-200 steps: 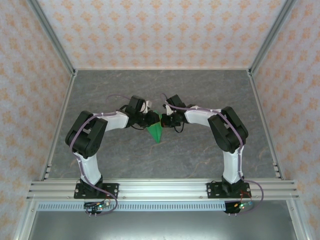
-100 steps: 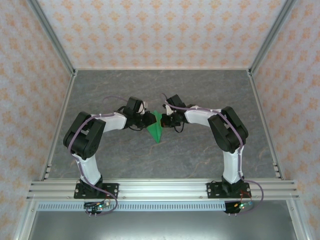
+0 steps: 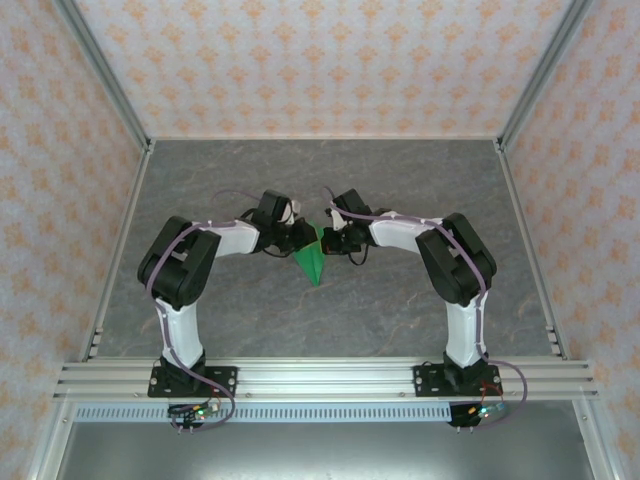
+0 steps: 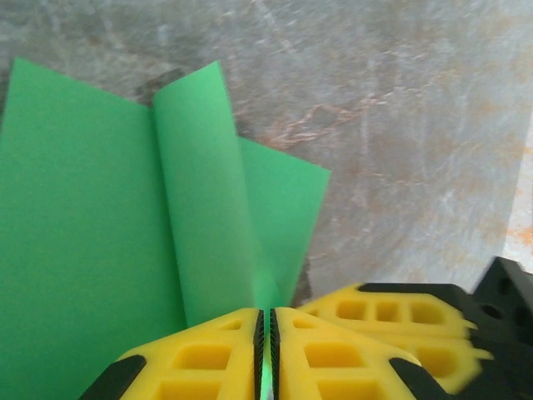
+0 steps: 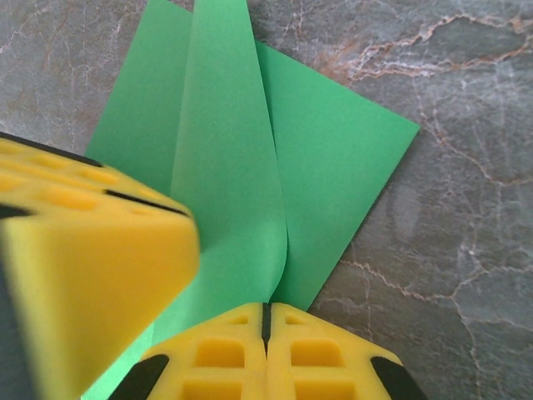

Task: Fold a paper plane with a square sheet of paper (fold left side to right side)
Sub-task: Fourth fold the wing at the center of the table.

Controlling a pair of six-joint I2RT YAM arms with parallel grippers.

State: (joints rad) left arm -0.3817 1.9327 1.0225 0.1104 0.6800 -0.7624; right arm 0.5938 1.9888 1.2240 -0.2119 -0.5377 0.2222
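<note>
The green paper (image 3: 313, 260), folded into a narrow pointed shape with its tip toward the arms, is held just above the table's middle between both grippers. My left gripper (image 3: 301, 238) comes in from the left. Its yellow fingers (image 4: 208, 350) are shut on the paper (image 4: 92, 217), and a green sliver shows between the pads at the left gripper (image 4: 266, 333). A raised flap (image 4: 200, 192) stands up along the centre crease. My right gripper (image 3: 330, 240) is shut on the paper (image 5: 333, 158) where that flap (image 5: 229, 158) curves down into the right gripper (image 5: 266, 321).
The grey marbled table (image 3: 400, 190) is bare around the paper. Patterned walls and metal frame posts (image 3: 530, 90) enclose it on three sides. The two grippers almost touch: the left finger (image 5: 83, 275) looms in the right wrist view, and the right finger (image 4: 391, 321) shows beside the left one.
My left gripper has closed further on the paper, and the left arm's elbow swung slightly right. The right arm and the paper have hardly moved.
</note>
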